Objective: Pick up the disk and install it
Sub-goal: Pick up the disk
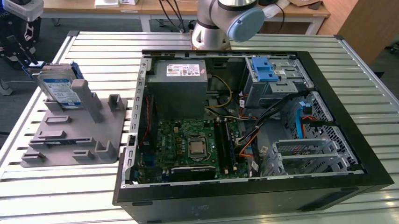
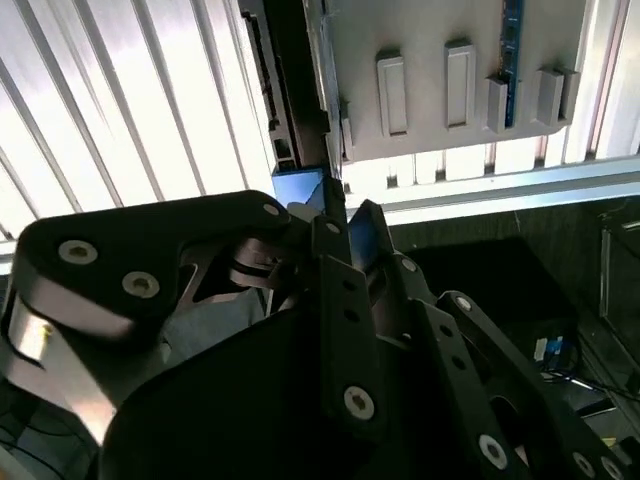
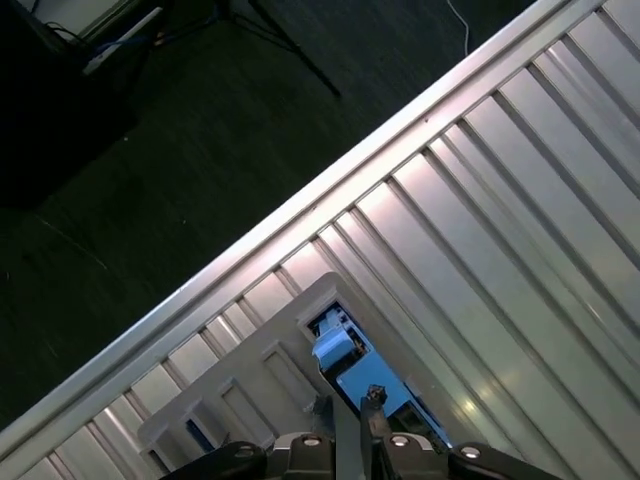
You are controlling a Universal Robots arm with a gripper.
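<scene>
Grey plastic holder (image 1: 74, 135) sits on the ribbed metal table (image 1: 106, 42) toward the exterior view's left, just beside the open computer case (image 1: 249, 196), and the disk (image 1: 59, 88) stands upright in a slot at the holder's far end, label facing out, with its blue frame showing along the edges. The arm (image 1: 215, 23) rises from behind the case, a blue cap on its joint, and reaches across to the exterior view's left, so that the gripper (image 1: 30, 60) hangs pointing down at the disk's upper far corner. In the second wrist view the black linkages of the gripper (image 2: 355, 225) fold inward and the two fingers (image 2: 335, 235) stand close together with a strip of the disk's (image 2: 300, 188) blue frame beside them; they are part open, not clamped on that edge. The holder's (image 2: 440, 60) pale top face, with its raised blocks, lies beyond them. In the first wrist view the gripper (image 3: 346, 402) looks straight down on the holder (image 3: 250, 380) and the table's slats (image 3: 520, 200), the fingertips (image 3: 372, 398) drawn in narrowly over the blue top of the disk (image 3: 335, 348). The disk rests seated in the holder, well apart from the drive cage with the blue latch (image 1: 265, 70) at the far side of the case.
</scene>
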